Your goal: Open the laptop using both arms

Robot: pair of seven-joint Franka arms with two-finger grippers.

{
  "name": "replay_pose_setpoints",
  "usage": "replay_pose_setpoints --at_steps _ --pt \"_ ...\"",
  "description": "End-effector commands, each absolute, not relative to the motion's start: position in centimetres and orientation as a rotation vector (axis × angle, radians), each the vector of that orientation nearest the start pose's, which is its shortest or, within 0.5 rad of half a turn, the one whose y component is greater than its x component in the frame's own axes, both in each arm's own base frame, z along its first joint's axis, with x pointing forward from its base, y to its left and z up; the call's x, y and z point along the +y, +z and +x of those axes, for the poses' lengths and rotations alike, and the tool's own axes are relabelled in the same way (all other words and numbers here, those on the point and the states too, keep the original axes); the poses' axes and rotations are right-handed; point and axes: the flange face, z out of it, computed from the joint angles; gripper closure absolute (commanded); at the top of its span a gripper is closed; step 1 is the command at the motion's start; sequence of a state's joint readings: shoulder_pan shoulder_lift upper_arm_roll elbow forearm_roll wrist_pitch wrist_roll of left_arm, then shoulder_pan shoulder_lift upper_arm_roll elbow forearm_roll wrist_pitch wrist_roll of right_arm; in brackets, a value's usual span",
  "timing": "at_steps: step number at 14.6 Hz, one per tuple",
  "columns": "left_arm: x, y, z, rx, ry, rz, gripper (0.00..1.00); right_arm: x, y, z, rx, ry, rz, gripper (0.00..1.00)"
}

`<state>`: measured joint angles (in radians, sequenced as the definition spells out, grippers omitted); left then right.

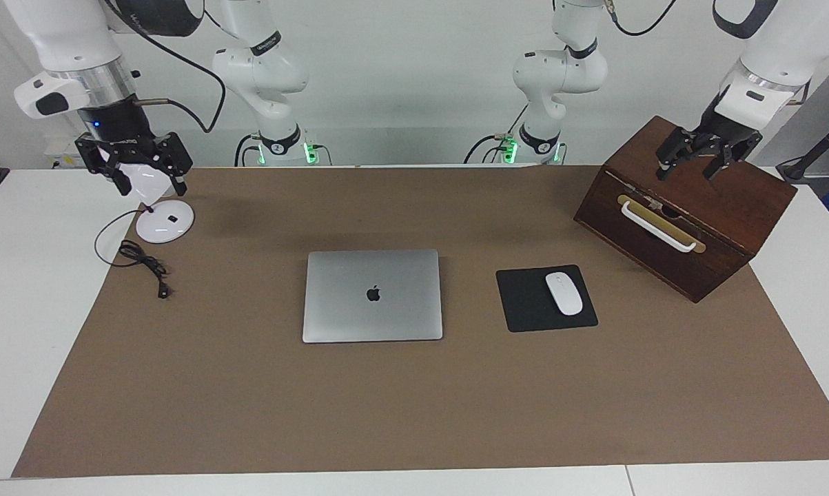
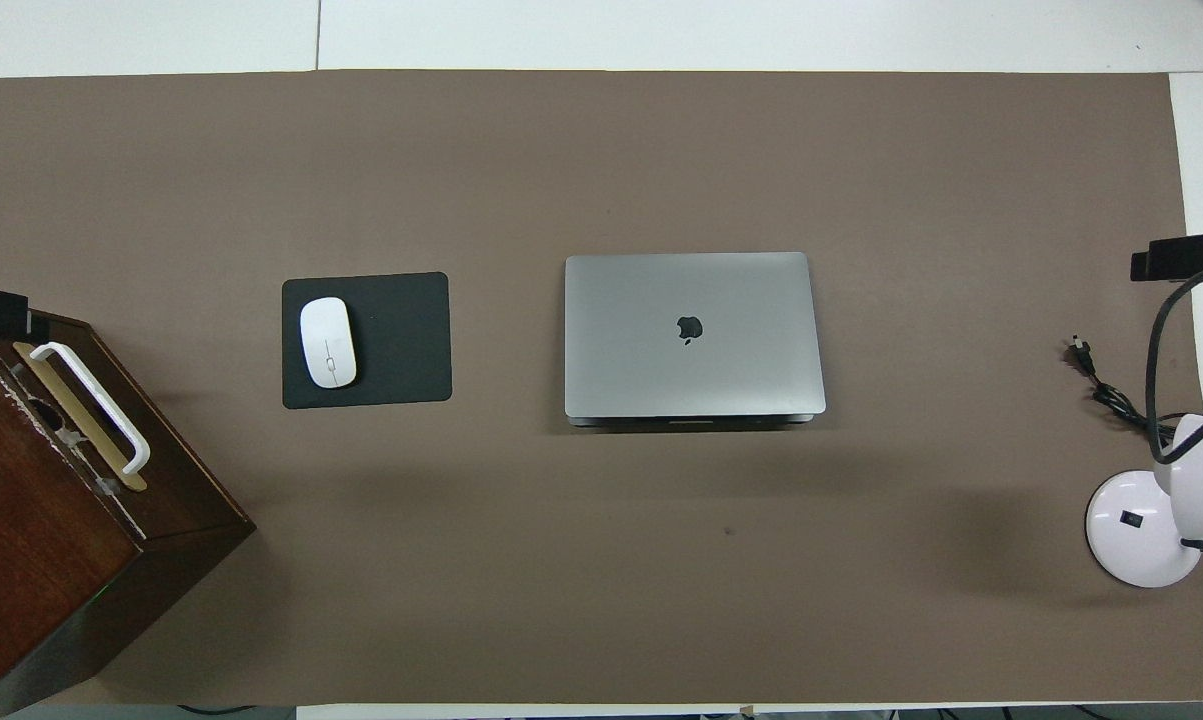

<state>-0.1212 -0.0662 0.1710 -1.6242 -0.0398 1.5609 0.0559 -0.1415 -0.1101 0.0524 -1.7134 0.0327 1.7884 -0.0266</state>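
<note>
At the right arm's end of the table, the right gripper (image 1: 145, 176) hangs over a white lamp (image 1: 164, 220), fingers spread. Mid-mat, the laptop (image 1: 373, 295) lies shut, a black apple logo on its lid. A white mouse (image 1: 564, 293) follows, then the left gripper (image 1: 695, 162), spread above a wooden box (image 1: 683, 220).
</note>
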Motion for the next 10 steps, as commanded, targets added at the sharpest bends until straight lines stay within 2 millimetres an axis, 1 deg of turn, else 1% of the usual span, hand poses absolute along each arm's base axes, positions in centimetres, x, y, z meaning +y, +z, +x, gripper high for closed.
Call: replay_pose_setpoints --at_steps 1,3,4,8,9,10 --pt "2.8 64.0 52.85 -0.015 -0.013 -3.206 0.0 -4.36 63.82 53.84 0.088 -0.311 -3.084 0.0" --pt "2.48 63.77 52.84 -0.007 -0.003 -3.205 0.0 -4.1 63.69 53.87 0.079 -0.309 -3.085 0.0" --pt "2.27 63.98 52.65 0.0 -0.013 -3.206 0.0 -4.02 63.82 53.82 0.057 -0.311 -3.088 0.0" --pt "2.35 63.97 52.58 -0.01 -0.01 -3.206 0.0 -4.05 63.89 53.71 0.046 -0.311 -3.095 0.0" --pt "2.27 63.97 52.58 -0.015 -0.01 -3.206 0.22 -4.05 63.91 53.72 0.039 -0.314 -3.095 0.0" --pt "2.28 63.92 52.66 -0.037 -0.011 -3.204 0.63 -4.03 63.7 53.73 0.042 -0.309 -3.092 0.0"
